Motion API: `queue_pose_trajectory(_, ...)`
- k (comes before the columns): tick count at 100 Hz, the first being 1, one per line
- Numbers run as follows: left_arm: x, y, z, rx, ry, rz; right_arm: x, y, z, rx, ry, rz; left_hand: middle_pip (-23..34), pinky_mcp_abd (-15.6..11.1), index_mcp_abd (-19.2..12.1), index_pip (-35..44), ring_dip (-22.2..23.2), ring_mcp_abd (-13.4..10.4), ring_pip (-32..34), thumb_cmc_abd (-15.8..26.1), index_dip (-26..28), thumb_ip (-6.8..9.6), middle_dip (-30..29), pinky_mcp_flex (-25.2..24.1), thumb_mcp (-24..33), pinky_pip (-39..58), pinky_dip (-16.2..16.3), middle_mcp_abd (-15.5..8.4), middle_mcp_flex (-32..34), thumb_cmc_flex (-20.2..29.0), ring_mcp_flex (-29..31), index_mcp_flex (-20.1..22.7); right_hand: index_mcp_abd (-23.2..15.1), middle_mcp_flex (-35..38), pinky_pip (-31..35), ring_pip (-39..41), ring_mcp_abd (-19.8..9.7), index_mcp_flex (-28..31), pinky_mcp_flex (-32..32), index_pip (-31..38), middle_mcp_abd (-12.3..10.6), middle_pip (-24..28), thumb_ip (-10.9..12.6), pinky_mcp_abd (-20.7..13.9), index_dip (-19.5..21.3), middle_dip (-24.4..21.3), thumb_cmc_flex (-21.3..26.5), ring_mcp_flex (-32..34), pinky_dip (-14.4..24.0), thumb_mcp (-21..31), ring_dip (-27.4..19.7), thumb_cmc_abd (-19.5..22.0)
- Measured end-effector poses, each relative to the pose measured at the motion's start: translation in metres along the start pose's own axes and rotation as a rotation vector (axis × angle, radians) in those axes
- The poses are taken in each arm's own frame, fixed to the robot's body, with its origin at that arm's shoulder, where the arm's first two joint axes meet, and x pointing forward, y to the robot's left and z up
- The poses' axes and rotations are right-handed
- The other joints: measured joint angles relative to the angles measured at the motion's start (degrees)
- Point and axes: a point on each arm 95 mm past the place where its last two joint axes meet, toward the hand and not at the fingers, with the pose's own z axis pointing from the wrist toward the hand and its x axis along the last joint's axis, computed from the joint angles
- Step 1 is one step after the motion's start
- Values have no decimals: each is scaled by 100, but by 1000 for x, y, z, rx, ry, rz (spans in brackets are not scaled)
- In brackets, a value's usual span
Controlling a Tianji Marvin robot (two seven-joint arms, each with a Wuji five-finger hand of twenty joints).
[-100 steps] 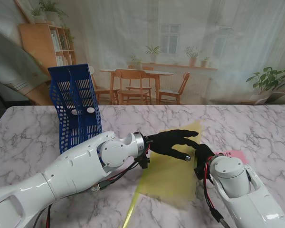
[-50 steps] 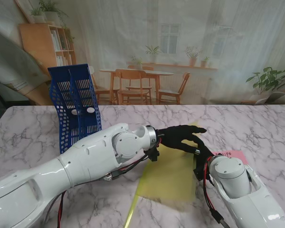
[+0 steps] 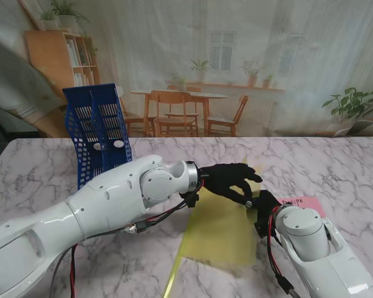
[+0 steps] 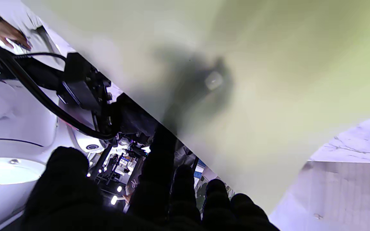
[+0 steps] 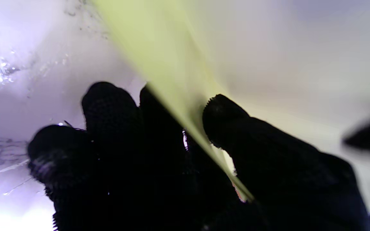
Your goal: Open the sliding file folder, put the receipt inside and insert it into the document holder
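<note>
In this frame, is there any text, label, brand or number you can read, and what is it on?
None is readable.
Yellow file folder: no print visible.
Pink receipt: mostly hidden behind the right robot hand; any print too small to read.
Blue document holder: no label visible.

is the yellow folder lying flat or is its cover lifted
Lifted, partly. In the right wrist view the right hand pinches a sheet edge of the yellow folder; the left hand sits at its far edge. How far it is open, cannot tell.
</note>
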Motion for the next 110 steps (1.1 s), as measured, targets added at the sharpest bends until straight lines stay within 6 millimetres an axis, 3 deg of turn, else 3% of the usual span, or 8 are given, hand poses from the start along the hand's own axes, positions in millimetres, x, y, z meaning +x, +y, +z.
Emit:
queue_pose_trajectory(12, -5, -1, -13, -20, 4, 25, 0, 1, 0, -2, 0, 1, 30, -4, 6, 144, -101, -3, 40, -1, 48, 0, 46, 15, -1, -53, -212, 158, 4, -8, 64, 72, 0, -2, 0, -1, 0, -1, -1, -6, 3, 0, 0, 0, 0, 0, 0, 0, 1, 0, -1, 0)
queue_pose_trajectory(33, -12, -4, -22, -53, 4, 53, 1, 1, 0, -1, -4, 1, -26, -2, -48, -42, -388, 55, 214, -17, -224, 0, -32, 20, -6, -53, -272, 299, 142, -207, 74, 53, 0, -4, 0, -3, 0, -2, -27, -9, 5, 0, 0, 0, 0, 0, 0, 0, 2, 0, -41, 0)
queue_pose_trajectory(40, -12, -5, -22, -58, 3, 58, 1, 1, 0, 0, -5, 1, -53, 10, -191, -153, -446, 104, 408, -20, -242, 0, -43, 26, -5, 23, -29, 447, 337, -234, 174, 44, 0, -5, 0, -3, 0, -3, -49, -10, 6, 0, 0, 0, 0, 0, 0, 0, 2, -1, -43, 0)
queue_pose_trajectory(50, -14, -5, -21, -50, 3, 57, 1, 1, 0, -1, -5, 0, -43, 156, -313, -433, -446, 383, 836, -35, -409, 0, -43, 148, -4, 447, 500, 739, 1123, -240, 941, -237, 0, -6, 0, -3, 0, -3, -54, -10, 11, 0, 0, 0, 0, 0, 0, 0, 3, -2, -43, 0)
queue_pose_trajectory(63, -13, -4, -18, -42, 6, 67, 2, 1, 0, -1, -5, 1, 170, 246, -321, -848, -208, 704, 1210, -204, -582, 0, 31, 144, 0, 1907, 862, 848, 2037, -234, 1820, -529, 0, -6, 0, -4, 0, -3, -55, -10, 14, 0, 0, 0, 0, 0, 0, -1, 4, -2, -43, 0)
queue_pose_trajectory(82, -11, 0, -15, -88, 19, 86, 1, 1, 1, 2, -9, 6, 340, 448, -392, -1142, 460, 933, 1404, -459, -692, 0, 413, 31, -13, 3122, 1154, 821, 1773, -245, 2087, -886, 4, -7, 0, -4, 0, -3, -57, -62, 14, 0, 0, 0, 0, 0, 0, -1, 7, -6, -44, 0)
queue_pose_trajectory(97, -12, -1, -17, -123, 24, 87, 1, 1, 1, 2, -12, 8, -19, 507, -430, -1238, 388, 826, 1094, -640, -729, 0, 234, -114, -9, 3218, 1153, 624, 1075, -314, 1753, -948, 8, -10, 0, -5, 0, -3, -59, -64, 15, 0, 0, 0, 0, 1, 0, -1, 9, -6, -44, 0)
queue_pose_trajectory(110, -14, 0, -18, -129, 19, 95, 1, 1, 1, 3, -14, 12, -176, 502, -439, -1471, 125, 621, 856, -1170, -874, 0, -28, -101, 2, 2654, 946, 491, 522, -363, 1246, -1281, 8, -11, 0, -7, 0, -3, -68, -64, 17, 0, 0, 0, 0, 1, 0, -1, 11, -6, -44, 0)
